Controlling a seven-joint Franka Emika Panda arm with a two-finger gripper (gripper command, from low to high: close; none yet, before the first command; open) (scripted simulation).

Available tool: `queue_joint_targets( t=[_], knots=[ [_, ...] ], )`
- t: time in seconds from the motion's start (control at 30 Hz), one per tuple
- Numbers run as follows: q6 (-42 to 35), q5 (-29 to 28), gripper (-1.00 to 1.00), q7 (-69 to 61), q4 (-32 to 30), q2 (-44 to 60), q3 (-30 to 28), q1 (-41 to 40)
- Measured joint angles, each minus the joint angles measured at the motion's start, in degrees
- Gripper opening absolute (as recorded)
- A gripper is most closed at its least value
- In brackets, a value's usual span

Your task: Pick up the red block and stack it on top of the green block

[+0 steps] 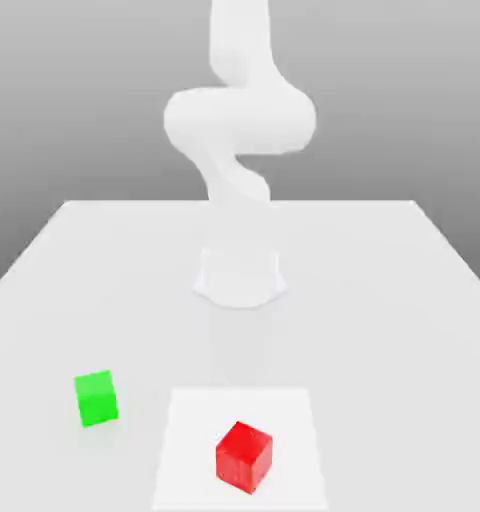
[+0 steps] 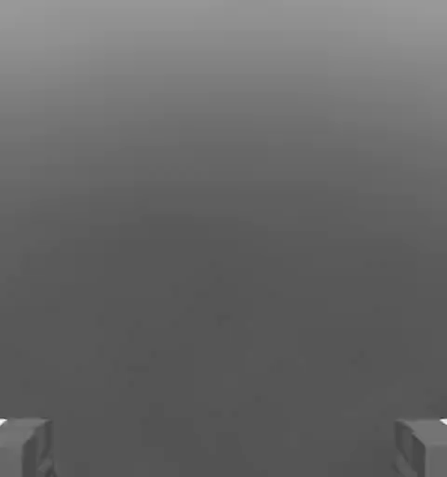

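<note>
Gripper open and empty, both blocks waiting on the table low in the frame.

In the hand view the gripper (image 2: 223,447) has its two fingertips (image 2: 18,447) far apart at the two lower corners, with nothing between them, only plain grey. In the exterior view the red block (image 1: 244,457) sits in the lower centre of the frame, on a paler square patch (image 1: 189,440) of the table (image 1: 384,300), turned so one corner edge faces the camera. The green block (image 1: 96,398) lies to its upper left, in the lower left of the frame, well apart from it. The arm (image 1: 239,120) rises at the upper centre, so I judge the red block lies lower in the frame than its base (image 1: 239,280), and the reach must go down toward the bottom edge, with the fingers turned to meet the flat faces.
</note>
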Motion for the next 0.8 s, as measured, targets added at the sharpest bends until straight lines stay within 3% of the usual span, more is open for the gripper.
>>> queue_joint_targets(
  t=[0.33, 0.6, 0.8],
  knots=[
    [9.0, 4.6, 0.00, -25.8, -5.9, 21.2, -9.2, 10.0],
    [16.1, 7.7, 0.00, -45.8, -10.6, 37.8, -11.5, 13.2],
    [22.1, 5.4, 0.00, -56.3, -13.7, 49.4, -11.1, 12.5]
  ],
)
